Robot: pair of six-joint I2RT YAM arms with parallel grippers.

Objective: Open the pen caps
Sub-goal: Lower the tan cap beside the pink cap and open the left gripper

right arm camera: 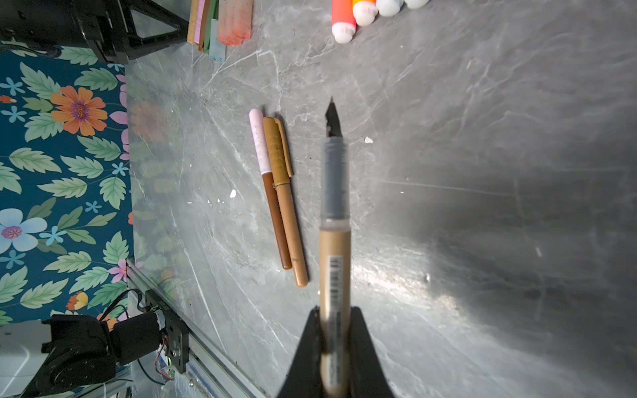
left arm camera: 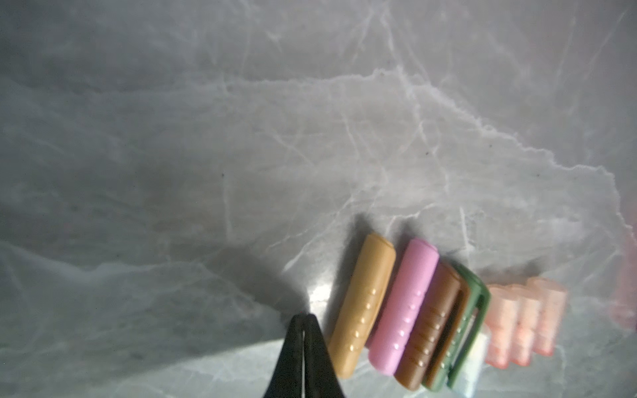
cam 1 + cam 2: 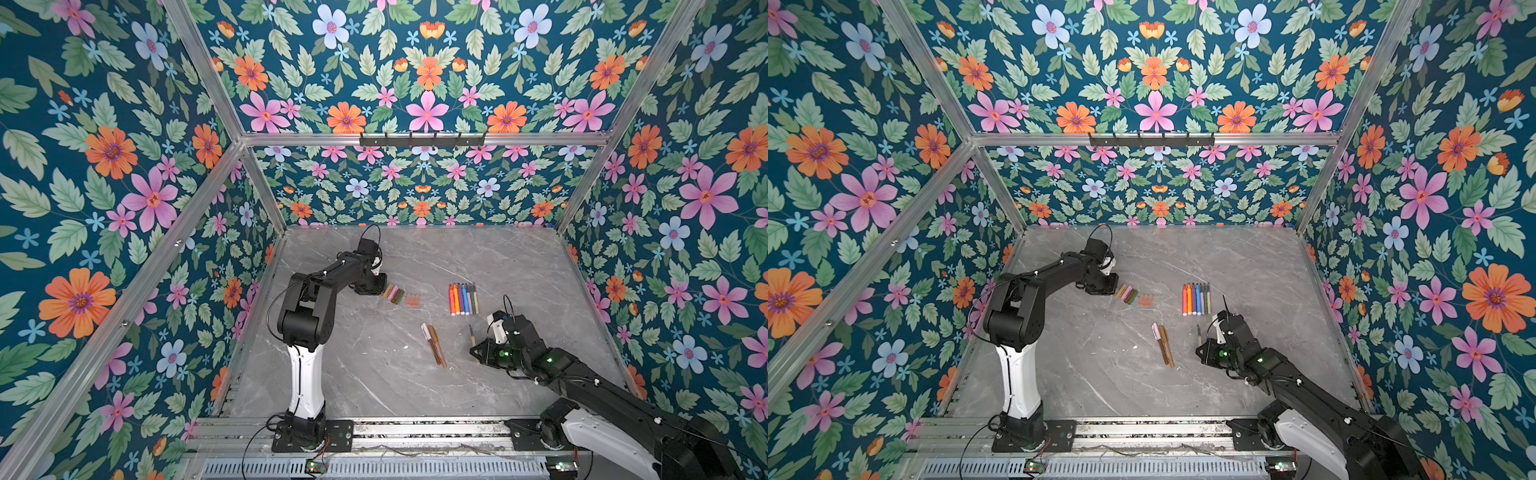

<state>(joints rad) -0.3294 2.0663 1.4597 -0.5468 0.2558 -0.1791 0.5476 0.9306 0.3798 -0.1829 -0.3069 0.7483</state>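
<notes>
Pen caps (image 2: 403,310) beside left gripper (image 2: 303,318)

A robot test cell in a lab is being shown here, not a home. A marble-look tabletop (image 3: 415,386) is boxed in by an aluminium frame (image 3: 415,139), and flowered panels (image 3: 124,166) are fitted as walls. A left arm (image 3: 305,374) and a right arm (image 3: 582,382) are seen bolted to a slotted metal rail (image 3: 436,430) at the front edge. Loose cables (image 3: 248,454) and a small circuit board (image 3: 314,466) are left bare there.
</notes>
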